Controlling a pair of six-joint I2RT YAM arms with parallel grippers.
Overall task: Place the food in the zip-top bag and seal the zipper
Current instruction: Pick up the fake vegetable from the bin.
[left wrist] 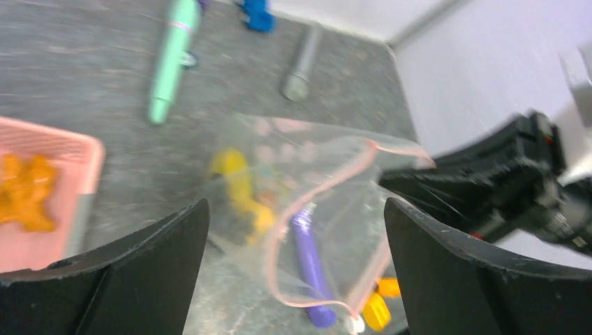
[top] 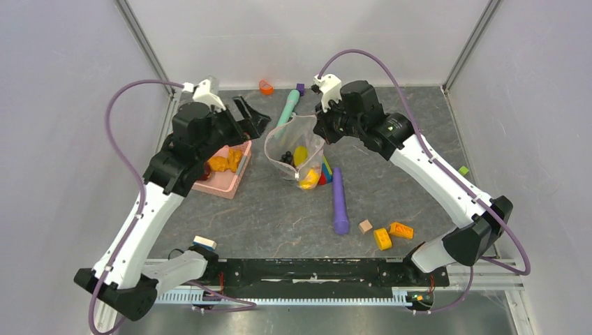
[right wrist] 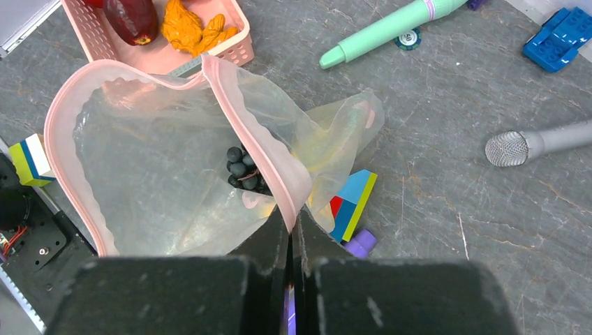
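Our R gripper [right wrist: 290, 225] is clamped on the zipper [right wrist: 248, 115] of the bag [right wrist: 139, 174], mouth open, just right of the pink basket [top: 222, 187]. L gripper [left wrist: 294, 209] is by the basket's far corner, jaws wide apart. Yellow food [top: 300, 155] & dark berries [right wrist: 244, 171] in bag; maroon pc [right wrist: 132, 17] & orange pc [right wrist: 192, 28] in basket.

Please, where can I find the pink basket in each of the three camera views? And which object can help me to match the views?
Top external: the pink basket lies left of centre, left of the bag.
Left wrist: the pink basket is at the left edge, cut off by the frame.
Right wrist: the pink basket is at the top edge, left of centre.
Shared landmark: the zip-top bag, near the basket in every view.
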